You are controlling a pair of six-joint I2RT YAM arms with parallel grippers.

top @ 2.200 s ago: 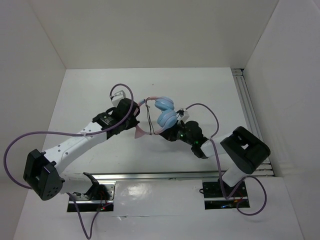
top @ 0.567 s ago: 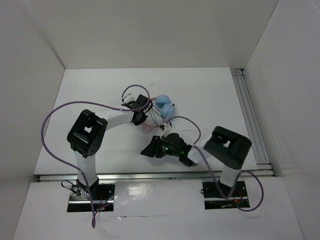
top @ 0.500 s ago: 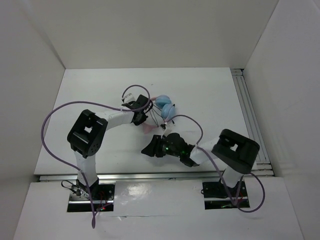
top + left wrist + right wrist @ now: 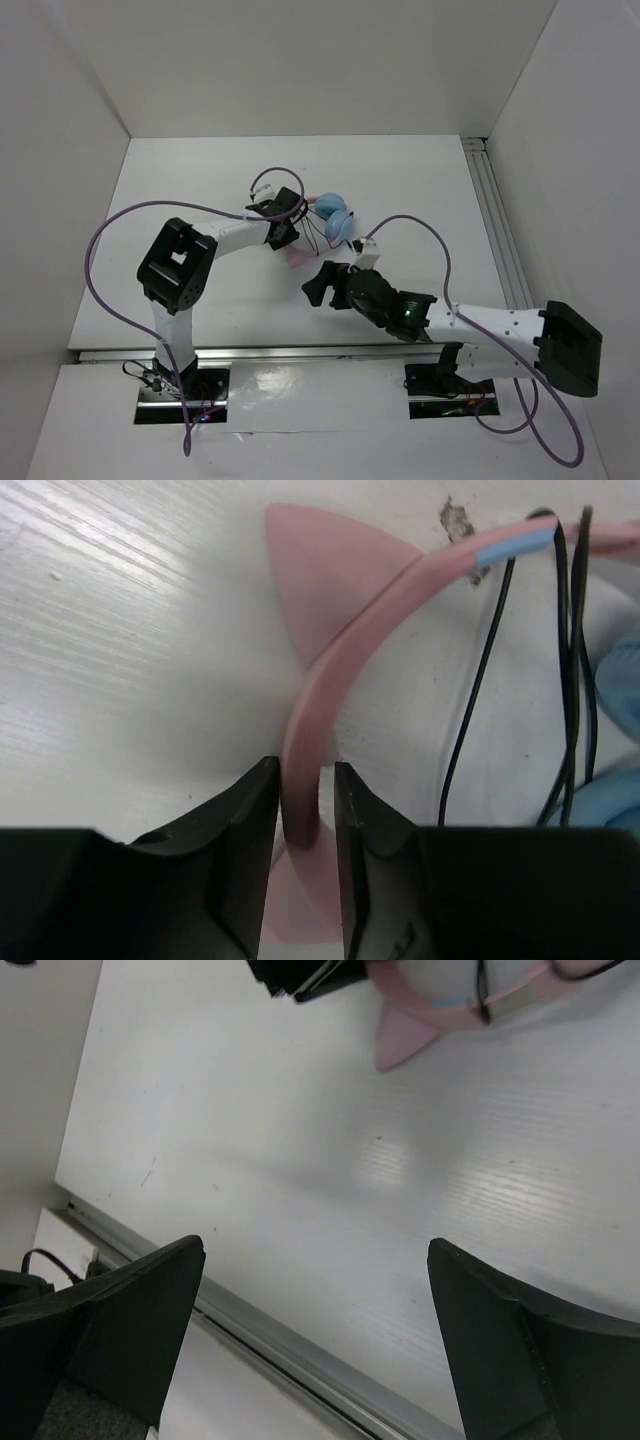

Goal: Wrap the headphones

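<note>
Now, left jaws: being opened around the pink headband [image 4: 340, 640], which is sitting loosely between the two black fingers [image 4: 245, 830] near its lower end.
Left gripper [image 4: 305, 800]: being kept low over the white table [image 4: 120, 630], pointed toward the blue cups.
Right jaws: being held spread wide, with nothing between them; only bare table surface is being seen in the gap.
Right gripper [image 4: 315, 1260]: being held just in front of the headphones [image 4: 335, 222] and apart from them, turned toward the left arm's side.
Headphones: being kept on the table around its middle, between the two grippers, with the left gripper touching them.
Cat ear [image 4: 320, 570]: being shown flat against the table, joined to the outer curve of the headband just beyond the left fingers.
Ear cups [image 4: 338, 222]: being shown close together on the far side of the left gripper; whether they are touching cannot be told.
Black cable [image 4: 480, 670]: being shown as several thin strands crossing the headband and running down beside a blue cup; its free end cannot be traced.
Aluminium rail [image 4: 300, 1350]: being seen along the near table edge, below the right fingers [image 4: 130, 1330].
Purple cable [image 4: 100, 250]: being carried in a wide loop off the left arm.
</note>
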